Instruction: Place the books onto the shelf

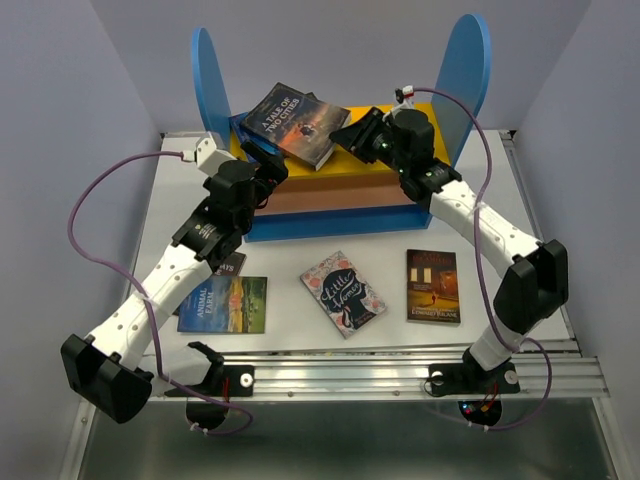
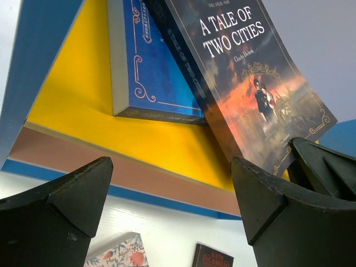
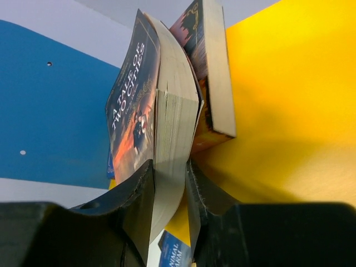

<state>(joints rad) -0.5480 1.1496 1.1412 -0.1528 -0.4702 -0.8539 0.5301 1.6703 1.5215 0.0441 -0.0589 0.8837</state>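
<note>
top view, key relation: a tale of two cities lies tilted on the shelf, propped on another book. its long axis runs diagonally from back-left to front-right.
top view, nearer arm: the right gripper meets the book's front-right corner. the left gripper waits just beside its near-left edge.
top view, remaining books: animal farm, little women and a dark-covered book lie flat on the table, well apart from both grippers. another book is partly hidden under the left arm.
left wrist view, grip: the left gripper is spread wide, with nothing between its fingers.
left wrist view, surroundings: the book slants above and to the right, leaning on a blue book that rests on the yellow top board.
right wrist view, grip: the right gripper pinches the book's page block, one finger pressed to each side.
right wrist view, obstacles: the second book touches the held one's back cover, likely hindering any flattening. the blue side panel stands beyond.
</note>
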